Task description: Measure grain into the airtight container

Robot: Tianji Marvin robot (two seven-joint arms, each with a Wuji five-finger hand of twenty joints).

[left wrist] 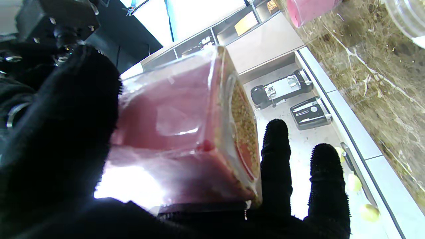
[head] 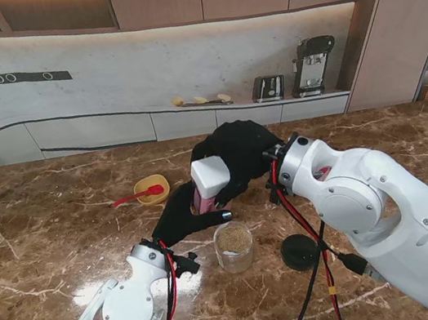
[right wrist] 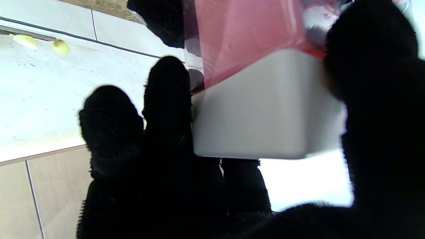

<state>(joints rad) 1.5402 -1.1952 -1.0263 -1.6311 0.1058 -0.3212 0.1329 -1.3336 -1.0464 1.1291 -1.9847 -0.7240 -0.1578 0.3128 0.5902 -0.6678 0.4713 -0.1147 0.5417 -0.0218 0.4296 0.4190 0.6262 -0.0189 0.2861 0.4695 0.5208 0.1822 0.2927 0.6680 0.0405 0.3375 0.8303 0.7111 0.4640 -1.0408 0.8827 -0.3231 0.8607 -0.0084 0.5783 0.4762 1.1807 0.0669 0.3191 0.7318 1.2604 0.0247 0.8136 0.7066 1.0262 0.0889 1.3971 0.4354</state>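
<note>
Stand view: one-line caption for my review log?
Both black-gloved hands hold a pink, white-lidded container over a clear round jar of grain.

Bare marble left of the jar (head: 234, 246); black disc (head: 300, 251) (cables too) crowds its right.

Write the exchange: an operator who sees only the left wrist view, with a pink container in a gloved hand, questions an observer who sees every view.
Operator: Is my hand alone on the pink container?
Observer: No. The right hand grips the white end of the pink container, while the left hand holds the pink part.
Operator: I see only a clear rim. What is it, and is its lid near?
Observer: It is a clear jar with grain in it. A black lid lies on the table to the jar's right.
</note>
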